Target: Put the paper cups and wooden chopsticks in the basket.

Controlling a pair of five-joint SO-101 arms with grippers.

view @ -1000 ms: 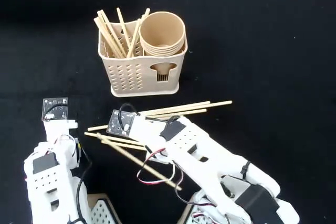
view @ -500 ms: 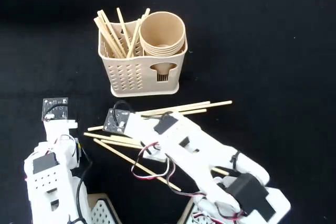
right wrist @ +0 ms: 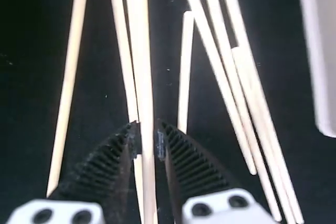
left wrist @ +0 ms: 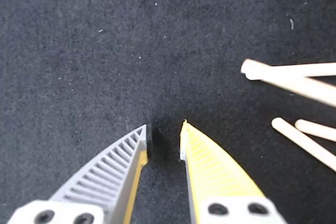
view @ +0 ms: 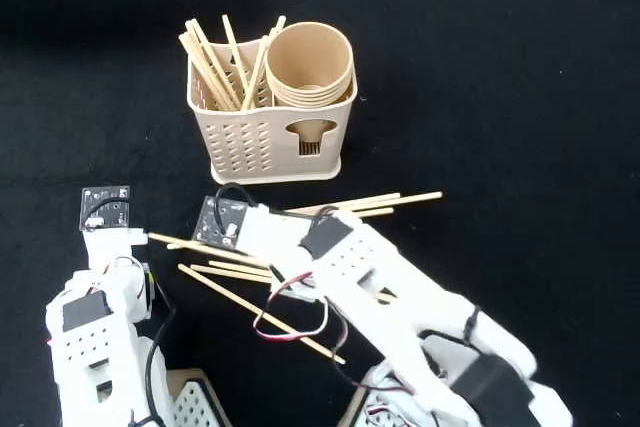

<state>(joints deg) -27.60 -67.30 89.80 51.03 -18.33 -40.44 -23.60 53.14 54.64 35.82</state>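
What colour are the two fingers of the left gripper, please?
On the left gripper, one finger is grey, the other yellow; best in the left wrist view.

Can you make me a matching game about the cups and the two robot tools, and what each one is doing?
Things:
1. paper cups
2. left tool
3. right tool

States:
A. shut on a wooden chopstick
B. stacked in the basket
C. open over bare black cloth

Pairs: 1-B, 2-C, 3-A.

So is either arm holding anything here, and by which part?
The right end effector pinches one chopstick along its shaft, not at an end; the left end effector holds nothing.
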